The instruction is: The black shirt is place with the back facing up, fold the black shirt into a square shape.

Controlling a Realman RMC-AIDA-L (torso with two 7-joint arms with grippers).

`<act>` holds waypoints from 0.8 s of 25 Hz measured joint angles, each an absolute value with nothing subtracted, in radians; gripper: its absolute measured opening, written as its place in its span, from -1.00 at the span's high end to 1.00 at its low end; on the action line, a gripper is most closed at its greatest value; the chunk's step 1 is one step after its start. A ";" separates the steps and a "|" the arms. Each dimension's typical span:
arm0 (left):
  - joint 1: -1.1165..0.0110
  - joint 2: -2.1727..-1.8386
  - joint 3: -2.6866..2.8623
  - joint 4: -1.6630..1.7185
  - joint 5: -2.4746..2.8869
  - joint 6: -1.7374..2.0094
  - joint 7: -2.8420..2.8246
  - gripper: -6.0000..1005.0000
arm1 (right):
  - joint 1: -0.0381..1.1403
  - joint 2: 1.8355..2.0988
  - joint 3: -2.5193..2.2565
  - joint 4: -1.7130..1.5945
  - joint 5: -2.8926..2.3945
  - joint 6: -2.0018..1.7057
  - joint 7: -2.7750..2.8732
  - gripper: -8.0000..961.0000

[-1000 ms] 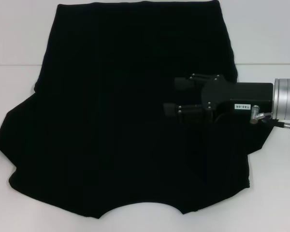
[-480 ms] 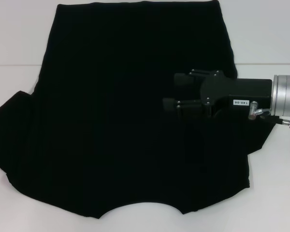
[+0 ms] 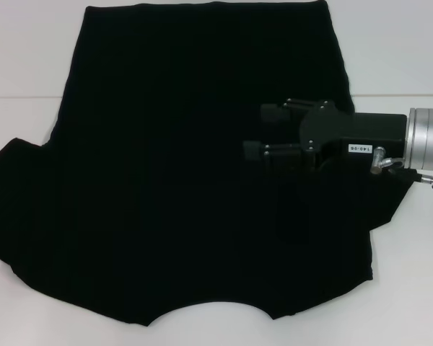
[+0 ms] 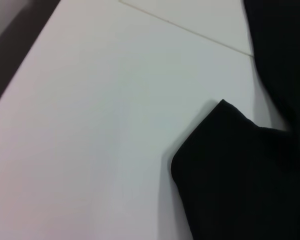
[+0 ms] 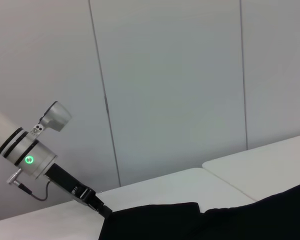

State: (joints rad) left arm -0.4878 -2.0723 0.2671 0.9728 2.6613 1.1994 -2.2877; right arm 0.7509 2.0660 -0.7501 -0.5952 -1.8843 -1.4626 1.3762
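The black shirt (image 3: 187, 180) lies spread flat on the white table (image 3: 29, 58), plain side up, its collar cut-out toward me. My right gripper (image 3: 256, 132) hovers over the shirt's right half, pointing left. It is open, and its two fingers (image 3: 274, 114) hold no cloth that I can see. The left sleeve (image 3: 14, 187) reaches the head view's left edge, and its corner (image 4: 225, 107) shows in the left wrist view. My left gripper (image 5: 101, 209) shows only in the right wrist view, low at the edge of the black cloth (image 5: 155, 220).
A seam (image 3: 22, 97) crosses the white table behind the shirt. The table's outer edge (image 4: 20, 55) shows in the left wrist view, with dark floor beyond. Grey wall panels (image 5: 170, 90) stand behind the table. Bare table lies to the shirt's left and right.
The left sleeve has spread out leftward, from a bunched shape to the picture's edge. The right gripper has lifted slightly and stayed open over the shirt.
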 joint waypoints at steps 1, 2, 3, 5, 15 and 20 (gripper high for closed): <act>-0.486 -2.071 0.266 0.976 2.661 1.200 -2.288 0.90 | 0.752 2.066 -0.750 -0.595 -1.884 -1.461 1.377 -0.86; -0.485 -2.071 0.266 0.979 2.661 1.200 -2.288 0.89 | 0.753 2.066 -0.750 -0.595 -1.884 -1.460 1.378 -0.86; -0.485 -2.070 0.263 0.981 2.661 1.202 -2.288 0.89 | 0.754 2.067 -0.750 -0.595 -1.884 -1.459 1.380 -0.86; -0.484 -2.067 0.258 0.982 2.661 1.205 -2.288 0.89 | 0.756 2.067 -0.750 -0.595 -1.884 -1.457 1.382 -0.86; -0.478 -2.066 0.255 1.004 2.650 1.260 -2.283 0.86 | 0.758 2.070 -0.750 -0.595 -1.884 -1.448 1.383 -0.85; -0.487 -2.064 0.254 1.000 2.607 1.278 -2.260 0.85 | 0.756 2.071 -0.750 -0.595 -1.884 -1.451 1.384 -0.85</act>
